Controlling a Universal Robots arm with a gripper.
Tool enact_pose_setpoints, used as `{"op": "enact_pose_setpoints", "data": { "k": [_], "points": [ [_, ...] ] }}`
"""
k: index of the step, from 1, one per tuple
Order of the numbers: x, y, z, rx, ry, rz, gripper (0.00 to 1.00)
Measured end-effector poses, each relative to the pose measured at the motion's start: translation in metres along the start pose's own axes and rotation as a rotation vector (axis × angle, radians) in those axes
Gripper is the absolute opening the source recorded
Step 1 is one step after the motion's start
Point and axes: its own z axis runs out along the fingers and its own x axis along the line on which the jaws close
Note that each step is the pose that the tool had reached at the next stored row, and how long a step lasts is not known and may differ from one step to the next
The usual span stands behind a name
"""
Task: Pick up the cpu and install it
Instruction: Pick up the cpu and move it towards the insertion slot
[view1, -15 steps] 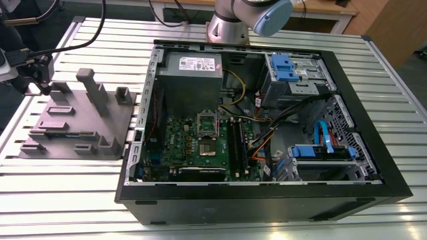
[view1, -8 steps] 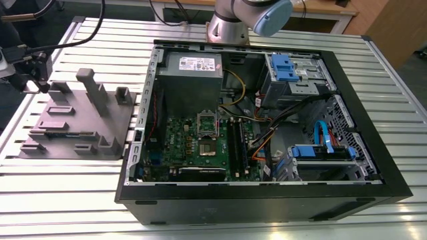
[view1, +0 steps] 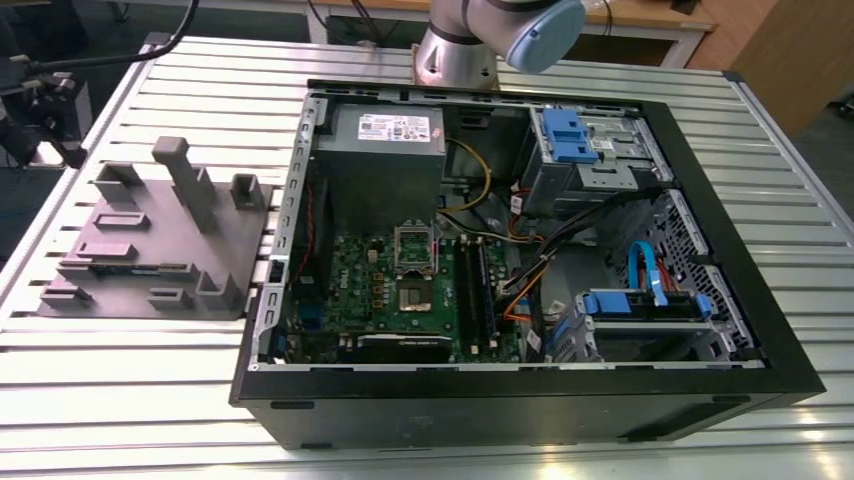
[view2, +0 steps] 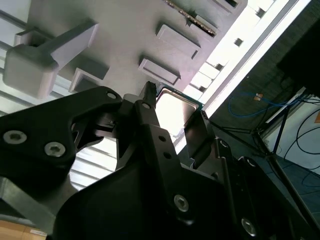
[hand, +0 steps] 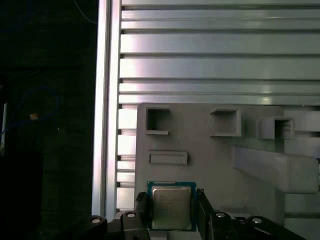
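Note:
The cpu (hand: 171, 207) is a small square chip with a silver-grey top and a green rim. It sits between the two black fingers (hand: 141, 210) of my gripper (hand: 171, 216), which press on its two opposite sides. It hangs well above the table, close to the grey plastic fixture (hand: 210, 165) near the table's edge. In the second wrist view the cpu (view2: 176, 111) shows as a bright square between the fingers of the gripper (view2: 172, 116). In the exterior view the gripper (view1: 40, 100) is at the far left, and the green motherboard (view1: 387, 300) lies inside the open computer case (view1: 534, 400).
The grey fixture (view1: 160, 240) with blocks, pockets and tall posts stands on the slatted metal table (view1: 120, 380), left of the case in the exterior view. Inside the case are a grey power supply box (view1: 380, 150), blue drive brackets (view1: 567, 135) and loose cables (view1: 534, 265). The arm's base (view1: 461, 50) stands behind the case.

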Motion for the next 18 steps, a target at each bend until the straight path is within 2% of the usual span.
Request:
{"op": "enact_pose_setpoints", "data": {
  "k": [2, 10, 14, 18],
  "points": [
    [0.0001, 0.0002, -0.0031, 0.0001, 0.0, 0.0, 0.47],
    [0.0001, 0.0002, -0.0033, 0.0001, -0.0002, 0.0, 0.47],
    [0.0003, 0.0006, -0.0085, -0.0004, -0.0001, 0.0, 0.47],
    [0.0003, 0.0007, -0.0091, -0.0005, -0.0001, 0.0, 0.47]
  ]
}}
